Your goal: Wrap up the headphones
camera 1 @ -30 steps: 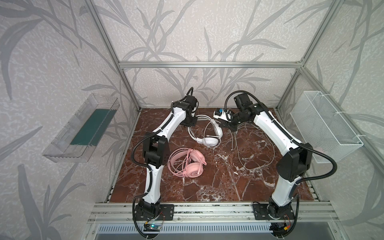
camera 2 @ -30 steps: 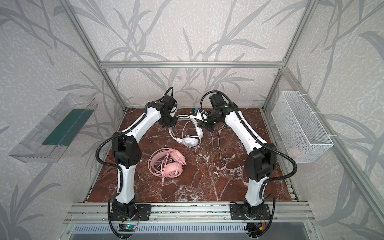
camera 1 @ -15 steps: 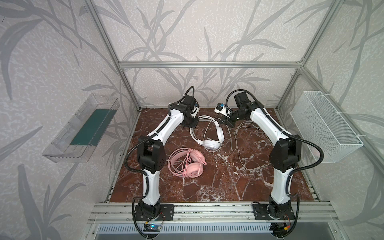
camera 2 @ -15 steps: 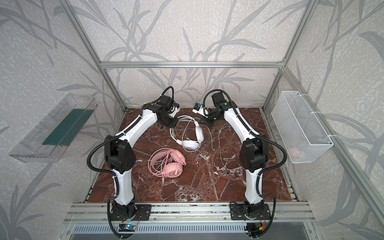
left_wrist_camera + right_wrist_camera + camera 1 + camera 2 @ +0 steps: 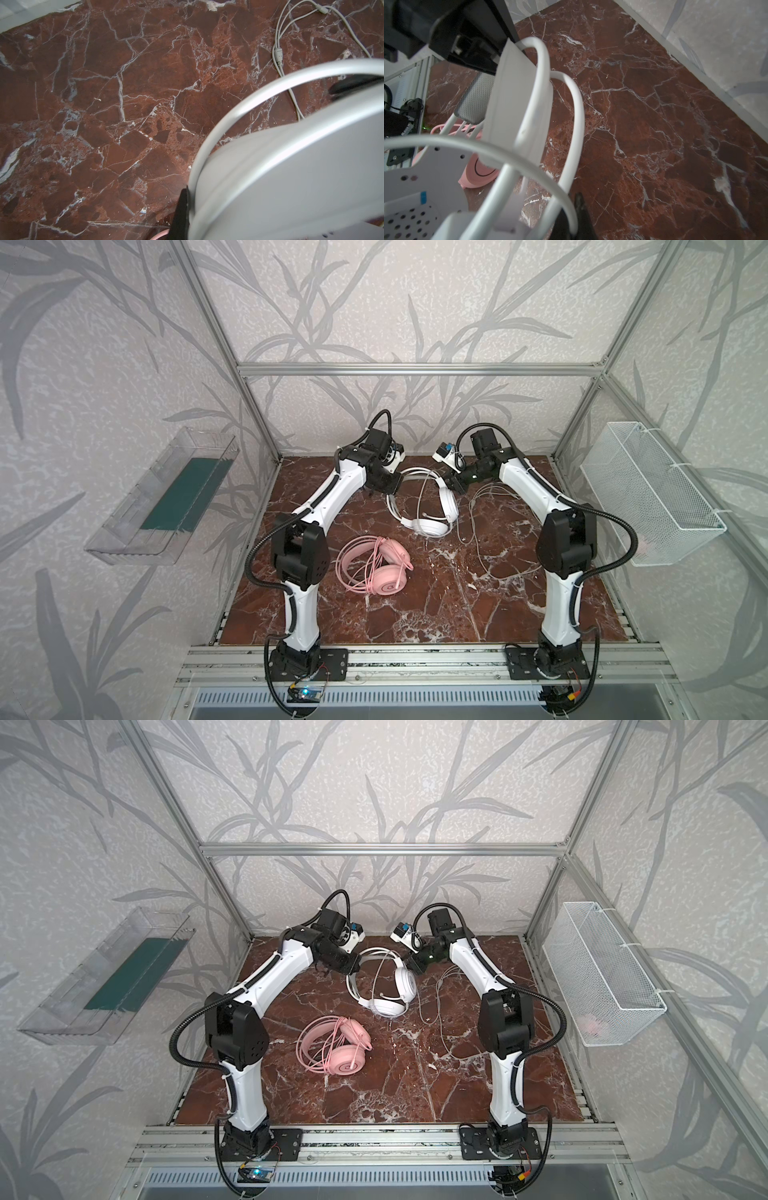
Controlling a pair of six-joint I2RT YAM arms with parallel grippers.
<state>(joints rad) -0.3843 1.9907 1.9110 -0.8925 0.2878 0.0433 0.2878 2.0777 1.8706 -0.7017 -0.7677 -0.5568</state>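
Grip on the white headset (image 5: 432, 526) is shared at the back of the counter (image 5: 415, 614): the left gripper (image 5: 388, 486) is clamped shut on one side of the double-wire headband and the right gripper (image 5: 456, 485) is closed on the opposite side. Compared with a second ago, the right arm's elbow (image 5: 565, 539) has been drawn in toward the middle and stood more upright. The headset has been nudged toward the right side and tipped, so that one cup is now held above the other, which also hangs clear of the stone. From this it is judged that the band has been secured and steadied, while the winding itself is not yet begun. The white cable (image 5: 277, 55) is left lying loose in long loops on the counter under and beside the right arm, with one strand draped across the band's opening. Since both grippers are occupied, one would have to be freed before the cable can be gathered. The pink headset (image 5: 384, 576) is found nearer the front, just beside the left elbow (image 5: 299, 547), its cable already looped over band and cups. A clear tray (image 5: 133, 543) and a wire basket (image 5: 648, 497) are fixed to the side walls, well apart from the work.
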